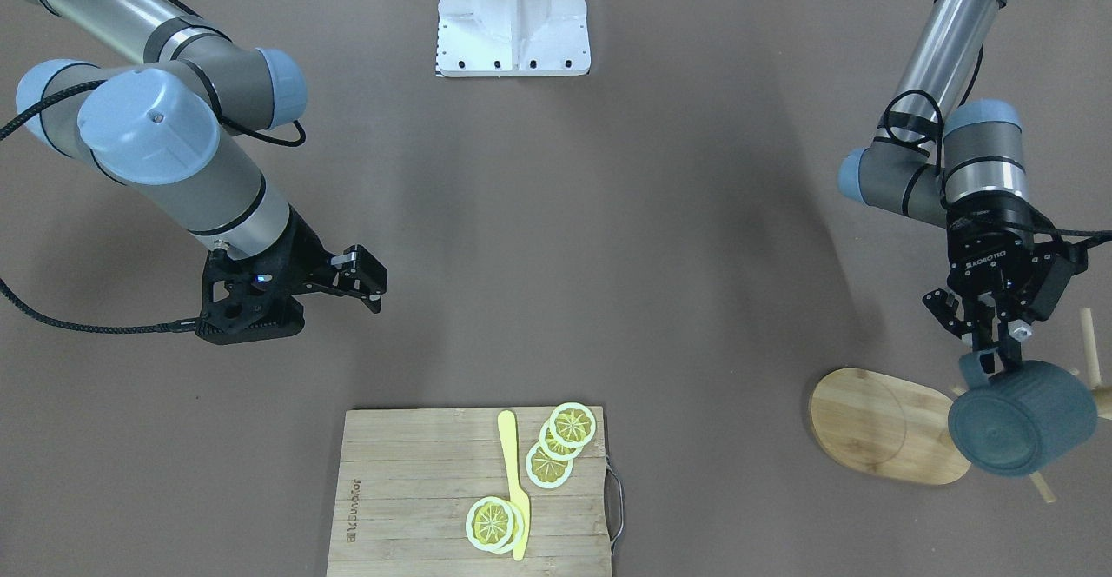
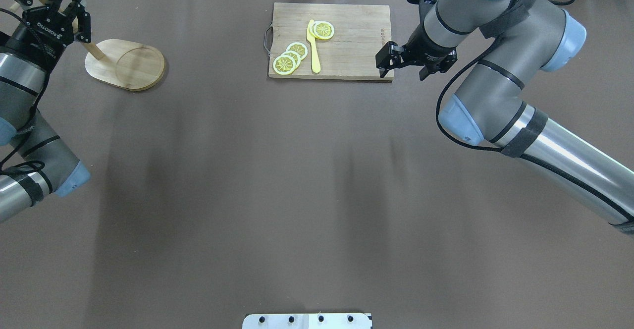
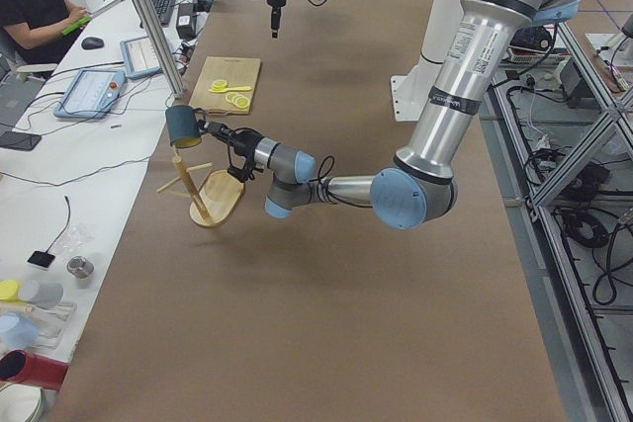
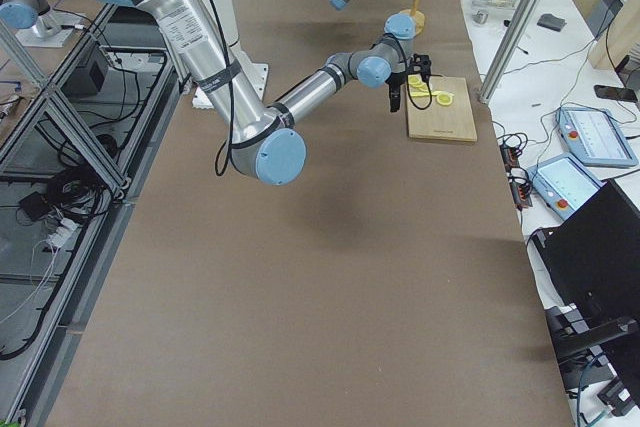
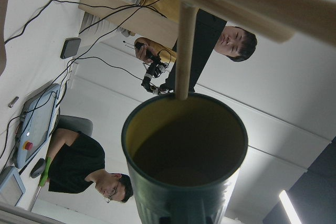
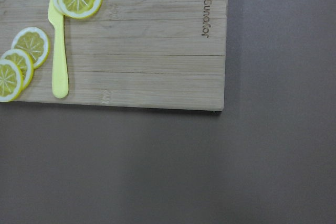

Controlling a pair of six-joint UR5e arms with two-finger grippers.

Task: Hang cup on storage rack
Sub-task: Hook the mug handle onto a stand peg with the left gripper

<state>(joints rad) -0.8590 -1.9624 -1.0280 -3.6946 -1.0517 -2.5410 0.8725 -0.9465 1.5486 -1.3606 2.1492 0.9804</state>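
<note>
The dark blue-grey cup (image 1: 1025, 416) hangs tilted from my left gripper (image 1: 999, 353), which is shut on its handle, above the storage rack. The rack's oval bamboo base (image 1: 886, 425) lies beside it, and thin pegs (image 1: 1088, 347) stick out behind the cup. In the left wrist view the cup's yellow mouth (image 5: 184, 145) faces up at a peg (image 5: 185, 51) whose tip reaches the rim. The exterior left view shows the cup (image 3: 183, 126) level with the top of the rack (image 3: 203, 200). My right gripper (image 1: 369, 286) is open and empty, well away from the cup.
A rectangular cutting board (image 1: 417, 499) with lemon slices (image 1: 556, 447) and a yellow knife (image 1: 514, 490) lies at the table's far side. My right gripper hovers near its corner (image 6: 218, 103). The robot's white base plate (image 1: 512, 21) is at the table's edge.
</note>
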